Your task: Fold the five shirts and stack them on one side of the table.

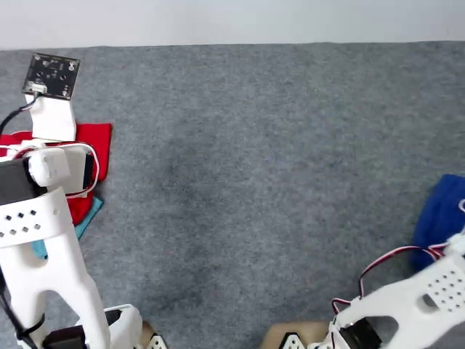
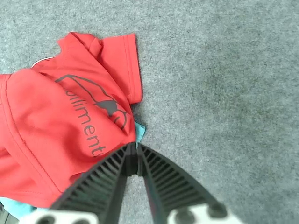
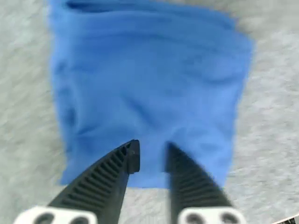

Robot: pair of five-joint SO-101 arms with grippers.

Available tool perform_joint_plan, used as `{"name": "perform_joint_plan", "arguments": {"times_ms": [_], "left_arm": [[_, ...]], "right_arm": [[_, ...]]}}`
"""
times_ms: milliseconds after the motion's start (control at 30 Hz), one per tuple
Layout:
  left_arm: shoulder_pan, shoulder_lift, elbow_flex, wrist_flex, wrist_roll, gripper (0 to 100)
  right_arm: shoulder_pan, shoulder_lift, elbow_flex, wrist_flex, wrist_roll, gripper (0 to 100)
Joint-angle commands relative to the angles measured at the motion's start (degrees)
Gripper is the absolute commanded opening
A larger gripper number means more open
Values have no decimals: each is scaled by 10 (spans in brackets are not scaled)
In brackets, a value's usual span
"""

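A red shirt (image 2: 60,121) with grey print lies crumpled at the table's left edge, seen also as the red shirt (image 1: 93,149) in the high view. It rests on a teal shirt (image 2: 139,130) that peeks out beneath; the teal shirt (image 1: 86,222) shows by the arm's base. My left gripper (image 2: 135,150) hovers shut over the red shirt's near edge, with nothing visible between its fingers. A folded blue shirt (image 3: 149,88) lies flat at the table's right edge, the blue shirt (image 1: 440,214) partly hidden by the right arm. My right gripper (image 3: 152,153) is closing just above its near hem.
Grey carpet-like cloth (image 1: 261,160) covers the table between the two arms. The left arm (image 1: 43,240) stands over the red shirt and the right arm (image 1: 414,298) crosses the front right corner. A pale wall runs along the far edge.
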State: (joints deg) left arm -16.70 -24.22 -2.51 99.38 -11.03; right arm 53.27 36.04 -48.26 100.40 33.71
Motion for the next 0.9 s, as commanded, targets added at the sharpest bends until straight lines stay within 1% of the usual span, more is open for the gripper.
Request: {"name": "perform_joint_plan", "arguments": {"times_ms": [0,100,200,367,500,867], "left_arm": [[2,-17,-1,11,-4,7],[2,-17,-1,11,-4,7],[2,-17,-1,11,-4,7],[2,-17,-1,11,-4,7],[2,-17,-1,11,-4,7],[2,-17,-1,11,-4,7]], "right_arm": [[-31,-88,93,24,-4,10],[-45,-114,165,23,-8,10],[-44,-120,205,22,-9,10],[-24,-125,207,20,-4,10],[-23,-116,210,20,-4,10],[-37,17,210,23,-8,10]]}}
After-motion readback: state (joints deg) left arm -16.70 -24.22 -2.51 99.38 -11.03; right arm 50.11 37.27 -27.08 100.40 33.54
